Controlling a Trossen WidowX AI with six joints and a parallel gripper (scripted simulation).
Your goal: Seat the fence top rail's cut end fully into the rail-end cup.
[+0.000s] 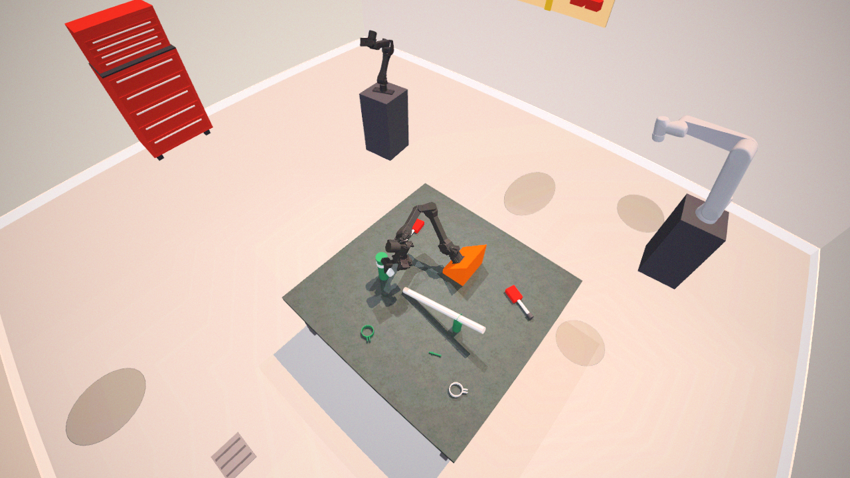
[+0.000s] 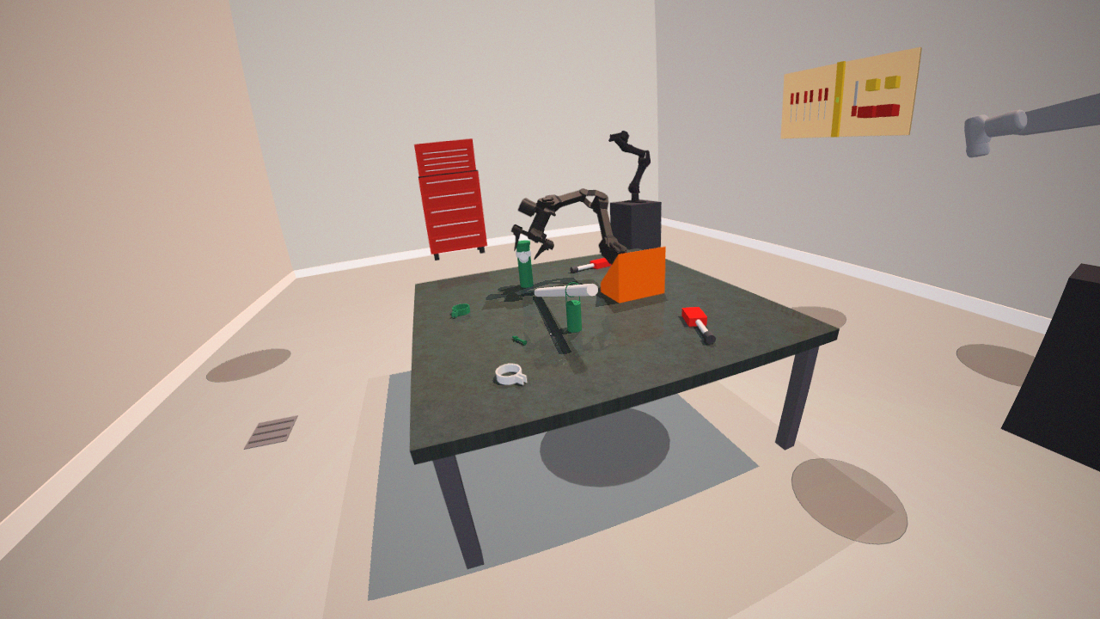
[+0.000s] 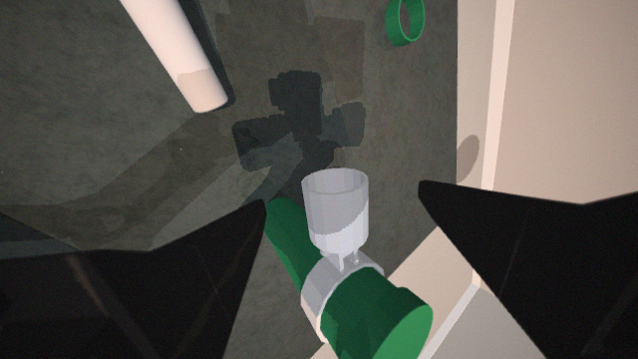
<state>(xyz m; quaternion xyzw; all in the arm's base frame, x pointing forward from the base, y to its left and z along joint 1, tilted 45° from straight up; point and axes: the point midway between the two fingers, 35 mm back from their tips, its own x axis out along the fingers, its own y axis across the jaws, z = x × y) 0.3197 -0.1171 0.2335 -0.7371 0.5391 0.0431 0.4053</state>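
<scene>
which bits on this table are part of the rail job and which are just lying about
Job: white rail, rail-end cup, brace band, big post, loop cap post, open gripper.

Lying about: green ring, white ring, red-headed tool, orange block.

Open end effector (image 3: 339, 209) straddles post (image 3: 371, 309); rail (image 3: 171, 50) lies apart
</scene>
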